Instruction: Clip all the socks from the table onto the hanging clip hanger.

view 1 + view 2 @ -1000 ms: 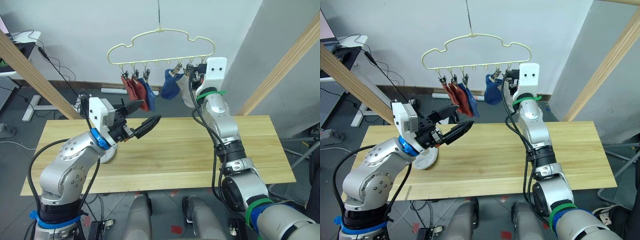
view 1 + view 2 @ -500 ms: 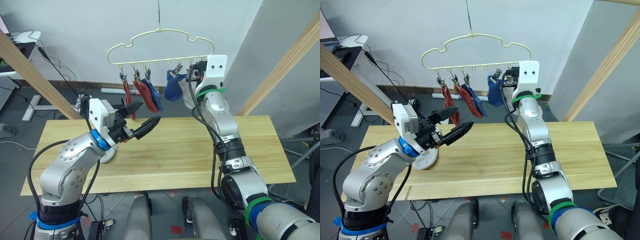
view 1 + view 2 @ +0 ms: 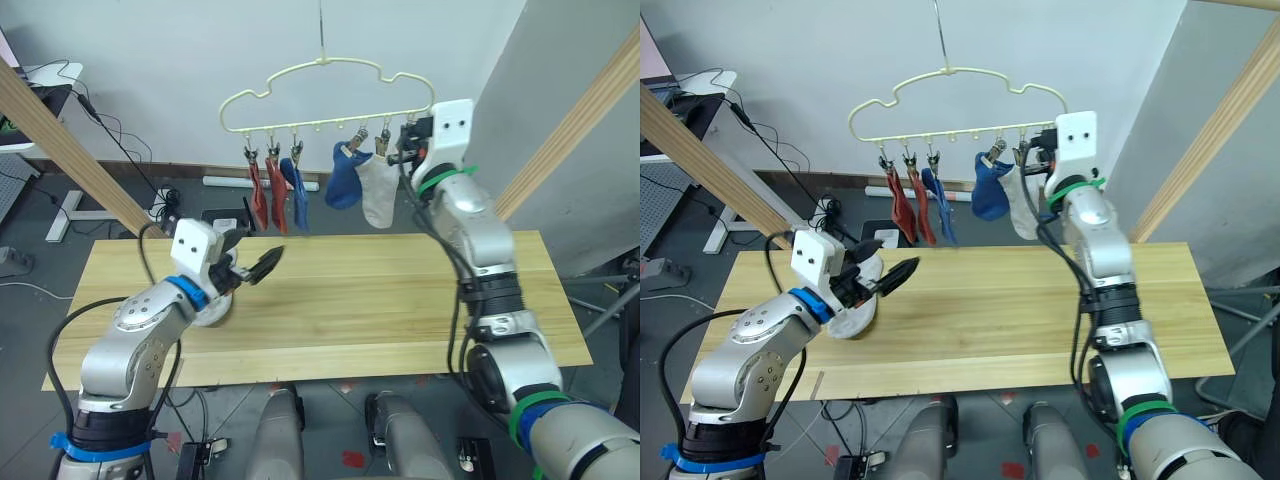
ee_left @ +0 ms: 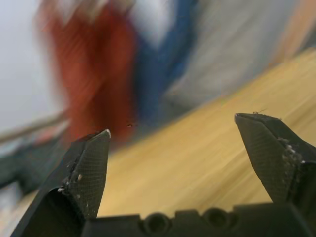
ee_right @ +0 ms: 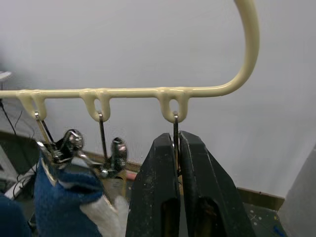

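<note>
Stretching across the scene is the pale wooden table (image 3: 400,300), with one grey sock (image 3: 853,318) lying at its left end. Above its far edge hangs the yellow hanger (image 3: 325,95), carrying two red socks (image 3: 265,195), two blue socks (image 3: 342,180) and a grey one (image 3: 380,195). The right gripper (image 5: 177,170) is up at the hanger's rightmost clip, fingers pressed together on its wire. The left gripper (image 4: 173,148) hovers above the table's left part, fingers spread apart and empty.
</note>
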Available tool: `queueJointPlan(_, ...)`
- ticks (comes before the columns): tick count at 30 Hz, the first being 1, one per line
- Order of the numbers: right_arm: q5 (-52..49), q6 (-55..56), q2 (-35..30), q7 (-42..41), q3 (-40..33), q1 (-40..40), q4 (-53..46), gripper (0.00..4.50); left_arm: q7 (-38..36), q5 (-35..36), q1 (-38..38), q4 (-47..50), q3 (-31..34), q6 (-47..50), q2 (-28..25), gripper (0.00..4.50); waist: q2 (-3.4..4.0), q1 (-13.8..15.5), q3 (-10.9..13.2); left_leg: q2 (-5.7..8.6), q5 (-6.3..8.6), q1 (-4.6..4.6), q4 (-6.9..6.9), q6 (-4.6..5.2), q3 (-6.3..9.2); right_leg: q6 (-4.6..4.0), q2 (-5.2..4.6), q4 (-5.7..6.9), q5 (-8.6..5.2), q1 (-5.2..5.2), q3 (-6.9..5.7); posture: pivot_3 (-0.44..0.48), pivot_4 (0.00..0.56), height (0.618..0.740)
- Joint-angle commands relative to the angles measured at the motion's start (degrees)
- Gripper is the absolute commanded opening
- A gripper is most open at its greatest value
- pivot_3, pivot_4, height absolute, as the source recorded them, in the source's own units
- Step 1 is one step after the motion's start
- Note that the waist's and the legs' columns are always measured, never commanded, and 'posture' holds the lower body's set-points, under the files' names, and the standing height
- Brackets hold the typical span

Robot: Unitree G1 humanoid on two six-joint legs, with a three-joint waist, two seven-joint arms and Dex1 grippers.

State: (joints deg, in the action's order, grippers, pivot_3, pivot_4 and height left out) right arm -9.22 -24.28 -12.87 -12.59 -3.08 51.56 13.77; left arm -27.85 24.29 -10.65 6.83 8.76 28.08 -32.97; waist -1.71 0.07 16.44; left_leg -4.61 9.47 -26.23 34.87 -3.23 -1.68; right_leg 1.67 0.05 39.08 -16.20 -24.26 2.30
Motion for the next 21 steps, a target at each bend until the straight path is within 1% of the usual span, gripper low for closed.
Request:
queueJointPlan(1,-4.16,-9.36,-4.16,-8.98,1.67,0.20,-6.46,0.02,0.52,-7.53,-2.70,-9.59,-2.17,-4.67,-2.12,4.50,0.01,0.11,0.01,0.01,0.00,0.00,0.00,0.00,0.00,0.00,0.00,-0.01,0.00,0.01,-0.01,0.056,0.304,0.740)
queueJointPlan(2,-4.90,-11.47,-4.95,-10.05,1.72,0.46,-7.46,0.02,0.90,-9.33,-3.63,-12.29,-2.68,-6.03,-2.33,4.50,0.03,0.08,0.02,0.00,0.01,-0.01,0.00,0.01,-0.01,0.00,0.00,-0.03,0.00,0.01,0.00,0.030,0.307,0.740)
queueJointPlan(4,-6.07,-14.76,-6.64,-12.63,2.32,0.85,-9.33,0.02,2.01,-13.40,-5.97,-19.04,-4.26,-9.03,-2.59,4.50,0.03,0.08,0.03,0.01,0.01,-0.02,0.00,0.01,-0.05,0.00,-0.02,-0.04,0.00,0.00,0.02,0.024,0.308,0.740)
queueJointPlan(6,-6.72,-16.75,-7.12,-13.11,2.05,1.14,-10.38,0.02,2.01,-15.61,-7.90,-24.58,-5.24,-11.31,-2.14,4.50,0.02,0.01,0.05,0.02,0.01,-0.02,0.00,0.01,-0.04,0.00,-0.02,-0.03,0.00,-0.01,0.01,0.018,0.312,0.740)
queueJointPlan(9,-7.95,-19.99,-6.87,-12.67,1.11,1.40,-11.62,0.02,-0.11,-16.49,-10.93,-31.95,-6.20,-13.76,-0.55,4.50,0.03,-0.11,0.05,0.00,0.01,-0.03,0.00,0.01,-0.08,0.00,-0.01,-0.03,0.00,-0.02,0.03,0.018,0.312,0.740)
queueJointPlan(13,-8.81,-22.64,-5.92,-10.90,0.32,0.32,-13.79,0.02,0.23,-18.68,-16.50,-44.60,-6.32,-17.17,0.87,4.50,0.02,-0.17,0.06,0.00,0.01,-0.03,0.01,0.01,-0.08,0.00,0.00,-0.03,0.00,-0.03,0.01,0.000,0.316,0.740)
queueJointPlan(16,-9.16,-23.97,-5.37,-10.03,0.16,-0.30,-15.26,0.02,-0.15,-19.04,-18.62,-50.42,-5.72,-18.07,1.02,4.50,0.02,-0.19,0.05,-0.01,0.01,-0.03,0.01,0.02,-0.06,0.01,0.02,0.00,0.00,-0.03,0.01,0.000,0.316,0.740)
queueJointPlan(19,-9.32,-25.17,-5.10,-9.50,-0.02,-0.71,-16.67,0.02,-2.10,-18.66,-19.21,-54.64,-5.14,-17.95,0.76,4.50,0.03,-0.30,0.05,0.01,0.01,-0.02,0.01,0.01,-0.11,0.01,-0.01,0.00,0.00,-0.02,0.05,-0.016,0.318,0.740)
queueJointPlan(21,-9.39,-25.79,-5.14,-9.27,-0.25,-0.89,-17.26,0.00,-3.51,-18.17,-19.14,-55.71,-4.61,-17.27,0.77,4.12,0.03,-0.38,0.05,0.00,0.01,0.02,0.01,0.01,-0.11,0.01,0.00,0.02,0.00,-0.01,0.05,-0.017,0.318,0.740)
